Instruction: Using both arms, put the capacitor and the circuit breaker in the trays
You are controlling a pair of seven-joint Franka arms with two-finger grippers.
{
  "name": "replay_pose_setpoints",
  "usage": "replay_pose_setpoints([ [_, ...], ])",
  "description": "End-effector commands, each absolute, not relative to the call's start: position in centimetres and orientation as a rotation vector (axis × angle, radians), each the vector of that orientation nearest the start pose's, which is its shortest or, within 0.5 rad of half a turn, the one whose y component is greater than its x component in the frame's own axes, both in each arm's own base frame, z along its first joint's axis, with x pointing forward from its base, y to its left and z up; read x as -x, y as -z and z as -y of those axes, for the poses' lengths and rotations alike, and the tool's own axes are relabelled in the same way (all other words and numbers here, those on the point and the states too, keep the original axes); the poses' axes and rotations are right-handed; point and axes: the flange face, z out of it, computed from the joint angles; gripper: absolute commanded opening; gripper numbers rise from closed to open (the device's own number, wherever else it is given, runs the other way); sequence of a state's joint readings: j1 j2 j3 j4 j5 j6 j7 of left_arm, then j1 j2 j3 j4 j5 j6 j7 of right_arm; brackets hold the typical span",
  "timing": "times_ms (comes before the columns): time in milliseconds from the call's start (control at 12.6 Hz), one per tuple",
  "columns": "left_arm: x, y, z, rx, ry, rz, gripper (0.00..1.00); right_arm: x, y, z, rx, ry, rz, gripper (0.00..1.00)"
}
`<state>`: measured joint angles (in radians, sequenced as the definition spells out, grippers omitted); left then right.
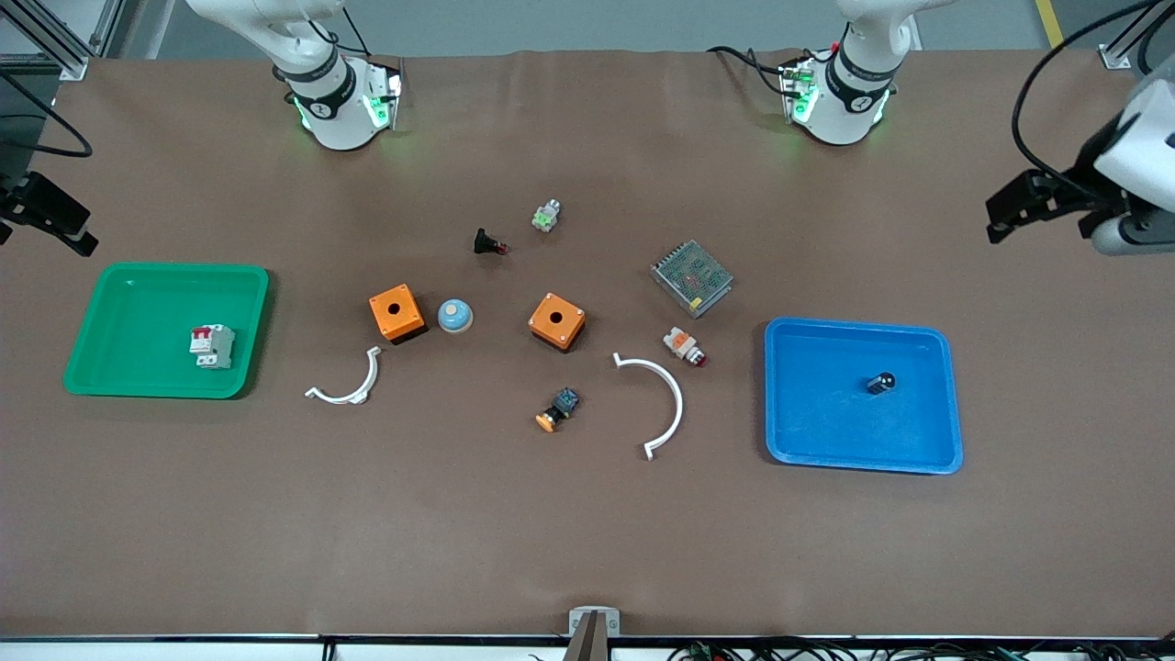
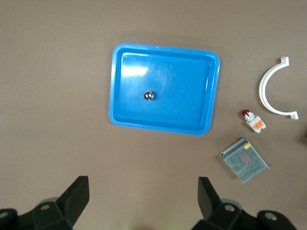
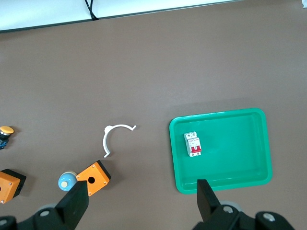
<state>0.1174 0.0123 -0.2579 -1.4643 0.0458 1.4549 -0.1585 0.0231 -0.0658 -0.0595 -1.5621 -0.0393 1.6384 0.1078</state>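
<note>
Both grippers are spread wide and empty: left gripper (image 2: 144, 201) hangs high over bare table by the blue plastic tray (image 1: 927, 459), right gripper (image 3: 143, 203) over the edge of the green plastic tray (image 1: 119, 386). Tiny black cylindrical capacitor with a shiny top (image 1: 881, 383) sits in the blue tray; it looks light, slick and roll-prone, so I'd pinch across its body. White-grey circuit breaker block with a red switch (image 1: 211, 346) lies in the green tray; rigid, so I'd grab its flat sides.

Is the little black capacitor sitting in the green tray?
No, the capacitor sits in the blue tray, while the green tray holds the circuit breaker.
</note>
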Motion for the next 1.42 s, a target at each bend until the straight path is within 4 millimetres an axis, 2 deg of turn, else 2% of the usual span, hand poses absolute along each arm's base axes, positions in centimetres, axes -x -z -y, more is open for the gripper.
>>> replay_pose_setpoints([
  [0, -52.0, -65.5, 5.6, 3.129, -0.047, 0.058, 1.0, -53.9, -67.5, 2.6, 3.137, 0.228, -0.239, 1.0],
  [158, -51.0, -65.7, 5.5, 3.127, -0.042, 0.061, 1.0, -53.8, -67.5, 2.7, 3.137, 0.225, -0.242, 1.0],
  [475, -50.8, -66.0, 7.0, 3.126, -0.035, 0.035, 1.0, -53.9, -67.5, 2.7, 3.137, 0.228, -0.242, 1.0],
  [791, -51.1, -66.4, 6.9, 3.123, -0.02, 0.04, 1.0, -53.9, -67.5, 2.7, 3.137, 0.228, -0.239, 1.0],
  [1029, -52.2, -65.5, 6.8, 3.117, -0.044, 0.024, 1.0, -53.8, -67.5, 2.7, 3.137, 0.225, -0.239, 1.0],
  [1345, -52.8, -65.8, 7.1, 3.122, -0.03, 0.026, 1.0, -53.9, -67.5, 2.7, 3.137, 0.23, -0.239, 1.0],
])
